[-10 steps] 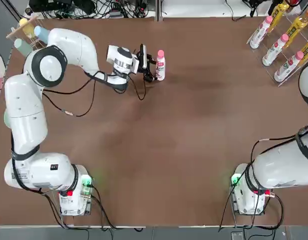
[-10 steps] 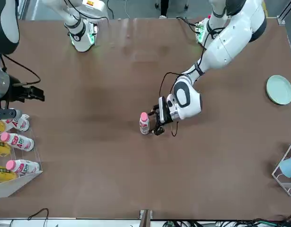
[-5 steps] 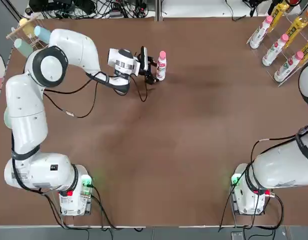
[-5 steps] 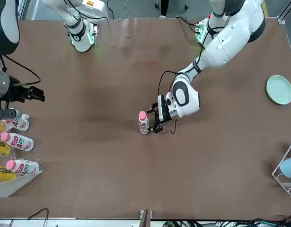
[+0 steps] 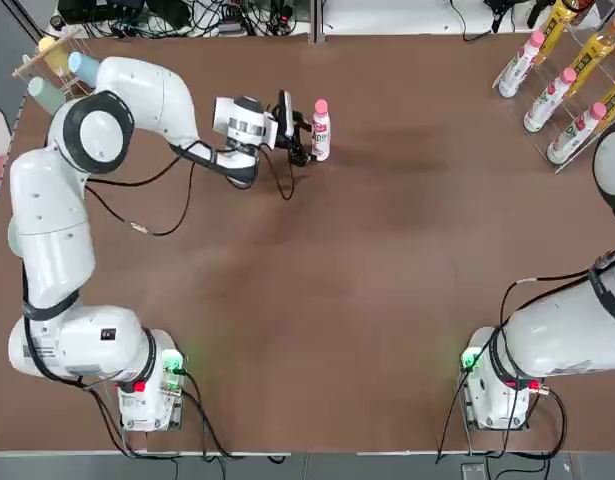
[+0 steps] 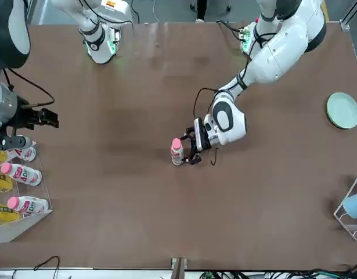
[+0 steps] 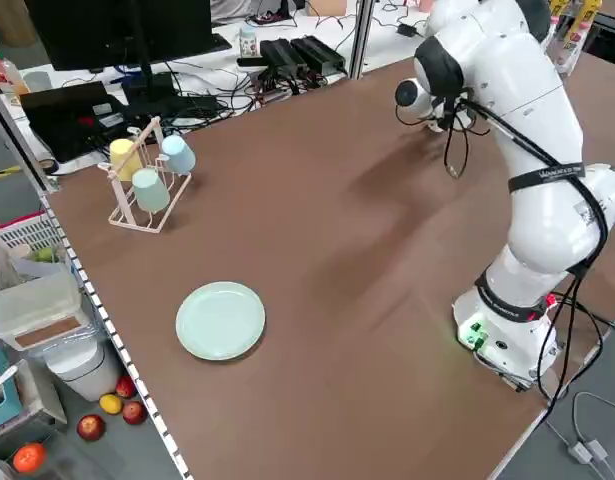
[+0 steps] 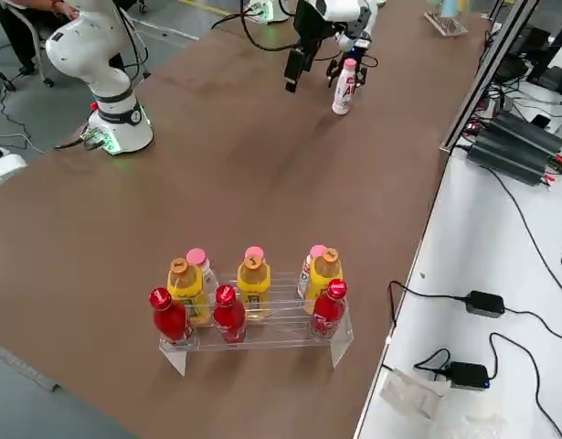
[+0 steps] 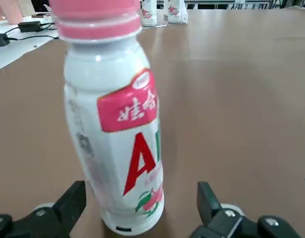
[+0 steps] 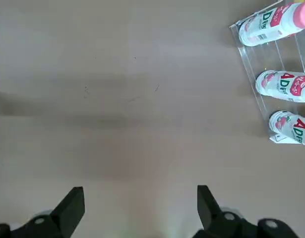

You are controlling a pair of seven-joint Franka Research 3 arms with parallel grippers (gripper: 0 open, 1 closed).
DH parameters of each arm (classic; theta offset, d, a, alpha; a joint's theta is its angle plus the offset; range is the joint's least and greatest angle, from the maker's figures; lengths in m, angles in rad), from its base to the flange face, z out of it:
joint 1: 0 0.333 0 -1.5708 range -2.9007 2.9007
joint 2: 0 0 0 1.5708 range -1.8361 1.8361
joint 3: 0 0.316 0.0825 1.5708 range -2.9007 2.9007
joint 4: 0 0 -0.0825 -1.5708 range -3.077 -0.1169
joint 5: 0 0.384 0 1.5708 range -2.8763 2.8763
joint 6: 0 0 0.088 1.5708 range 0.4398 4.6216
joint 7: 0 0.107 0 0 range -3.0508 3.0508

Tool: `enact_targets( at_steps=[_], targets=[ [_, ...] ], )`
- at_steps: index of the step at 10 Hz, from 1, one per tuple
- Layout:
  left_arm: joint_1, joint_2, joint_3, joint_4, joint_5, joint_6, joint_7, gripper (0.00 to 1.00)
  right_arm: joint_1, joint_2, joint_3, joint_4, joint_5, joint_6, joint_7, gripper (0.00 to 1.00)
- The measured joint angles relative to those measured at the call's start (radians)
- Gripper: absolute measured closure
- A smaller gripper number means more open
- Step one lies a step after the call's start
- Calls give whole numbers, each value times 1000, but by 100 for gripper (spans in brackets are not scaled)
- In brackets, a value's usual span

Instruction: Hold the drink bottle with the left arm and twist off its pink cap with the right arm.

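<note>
The drink bottle stands upright near the desk's far edge, left of centre, pink cap on. The left gripper reaches it side-on, jaws wide open, straddling its base without touching. To grip well, slide further in, centre the body, and close low, leaving the neck free. The right gripper, jaws spread and empty, hovers by the clear rack at the far right corner.
</note>
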State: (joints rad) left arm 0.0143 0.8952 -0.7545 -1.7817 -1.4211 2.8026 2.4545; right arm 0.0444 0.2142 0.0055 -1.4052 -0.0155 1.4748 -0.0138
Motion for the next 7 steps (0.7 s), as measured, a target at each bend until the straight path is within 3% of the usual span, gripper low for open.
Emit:
enact_targets(
  at_steps=[7],
  targets=[
    [-15, 0, 24, 25, 0, -30, 2, 1, 0, 0, 0, 0, 13, 13, 0, 0]
  ],
)
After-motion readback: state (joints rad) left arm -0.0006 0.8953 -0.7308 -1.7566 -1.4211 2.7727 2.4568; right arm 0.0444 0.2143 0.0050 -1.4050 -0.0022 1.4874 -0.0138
